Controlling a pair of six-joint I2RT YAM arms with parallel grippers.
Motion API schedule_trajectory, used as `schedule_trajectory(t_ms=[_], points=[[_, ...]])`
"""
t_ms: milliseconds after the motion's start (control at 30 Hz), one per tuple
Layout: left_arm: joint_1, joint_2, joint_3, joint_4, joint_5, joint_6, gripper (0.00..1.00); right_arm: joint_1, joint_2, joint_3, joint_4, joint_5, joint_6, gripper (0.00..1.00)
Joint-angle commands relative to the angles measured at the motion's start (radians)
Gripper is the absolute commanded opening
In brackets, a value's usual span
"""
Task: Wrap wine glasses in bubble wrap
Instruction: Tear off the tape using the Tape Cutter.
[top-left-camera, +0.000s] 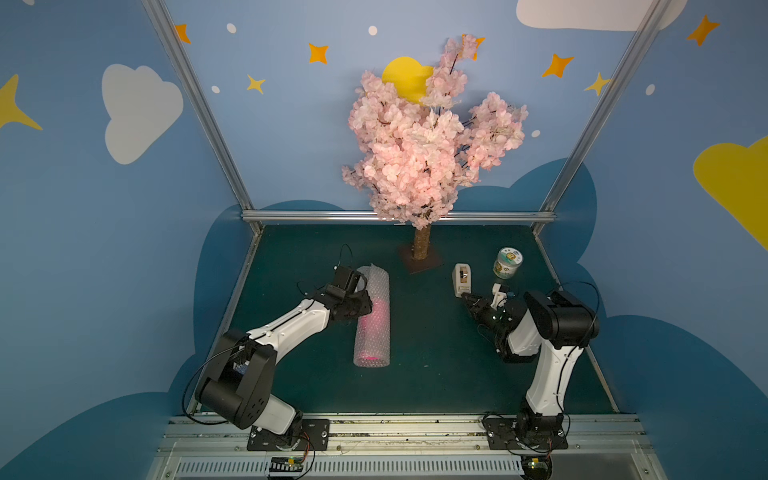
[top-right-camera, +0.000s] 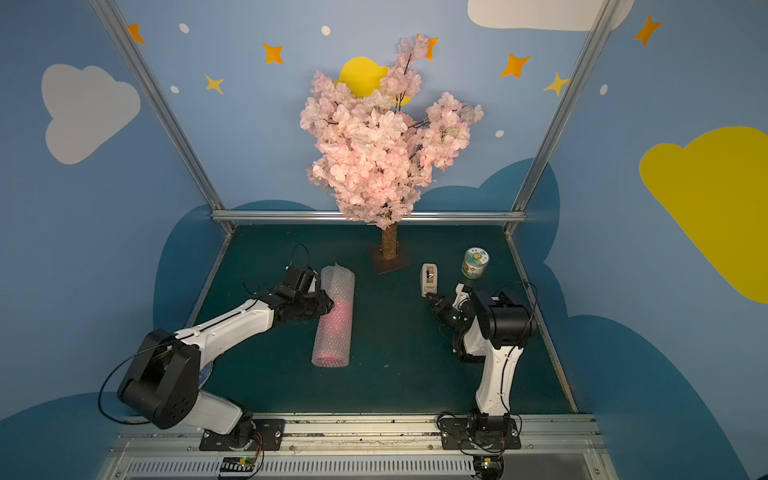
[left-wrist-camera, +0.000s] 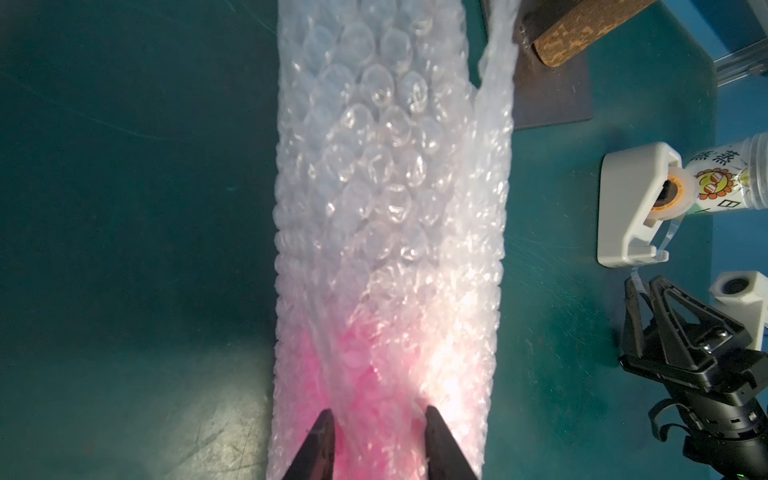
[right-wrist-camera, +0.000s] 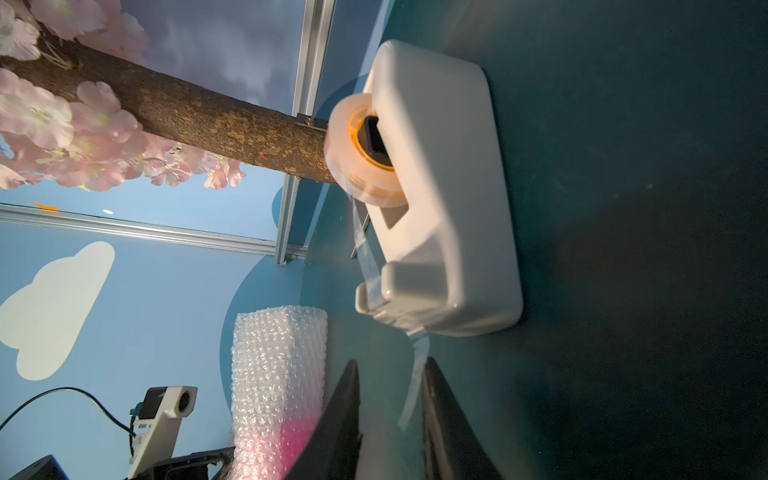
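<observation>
The bubble wrap (top-left-camera: 374, 291) (top-right-camera: 336, 286) lies rolled into a long tube on the green table, left of centre. The pink wine glass (top-left-camera: 371, 332) (left-wrist-camera: 353, 365) shows only as a pink glow through the tube's near half. My left gripper (top-left-camera: 369, 308) (left-wrist-camera: 380, 413) is at the tube's left side, its fingers part open over the pink part. My right gripper (top-left-camera: 465, 297) (right-wrist-camera: 391, 361) sits just in front of the tape dispenser (top-left-camera: 462, 279) (right-wrist-camera: 449, 187). Its jaws stand apart, with the loose clear tape end (right-wrist-camera: 417, 374) hanging between them against one finger.
A green-labelled jar (top-left-camera: 507, 262) with a white lid stands behind and right of the dispenser. A blossom tree (top-left-camera: 422, 243) on a brown base plate stands at the back centre. Metal frame rails border the table on the left, right and back.
</observation>
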Motion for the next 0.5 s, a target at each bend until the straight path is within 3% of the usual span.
schedule_trajectory(t_ms=[0, 467], points=[[0.006, -0.009, -0.016, -0.043, 0.0, 0.012, 0.35, 0.002, 0.035, -0.009, -0.15, 0.03, -0.013, 0.24], [0.015, -0.01, -0.018, -0.039, 0.006, 0.013, 0.36, 0.003, 0.016, -0.014, -0.215, 0.049, -0.015, 0.12]])
